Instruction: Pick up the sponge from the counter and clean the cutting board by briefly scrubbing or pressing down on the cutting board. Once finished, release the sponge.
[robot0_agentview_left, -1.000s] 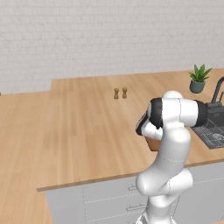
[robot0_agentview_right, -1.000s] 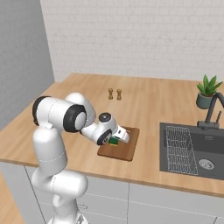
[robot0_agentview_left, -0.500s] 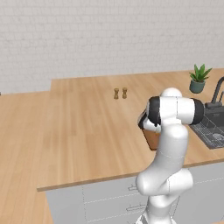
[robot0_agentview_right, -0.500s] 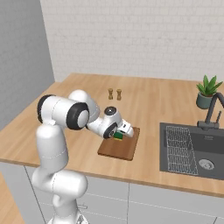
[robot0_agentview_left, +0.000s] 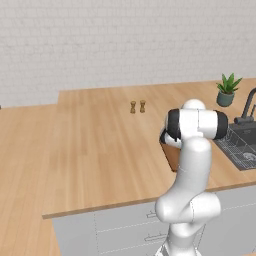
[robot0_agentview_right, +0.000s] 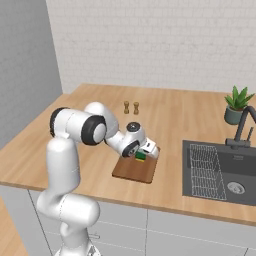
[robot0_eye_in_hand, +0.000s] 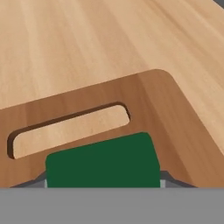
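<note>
Even, bright, diffuse light is filling all three views, with no glare or hot spots on the counter (robot0_agentview_left: 90, 145). Shadows are staying soft and faint: a thin one is hugging the cutting board (robot0_agentview_right: 131, 172) along its near edge, and a dark line is shading the handle slot in the hand view. The base views are looking slightly soft and low in detail. In the hand view the sponge (robot0_eye_in_hand: 103, 164) is reading a little blurred at its edges.

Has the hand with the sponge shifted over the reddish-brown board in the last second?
Yes. In the right base view the hand and the green-topped yellow sponge have moved along the dark reddish-brown wooden cutting board toward its right edge, nearer the sink.
</note>
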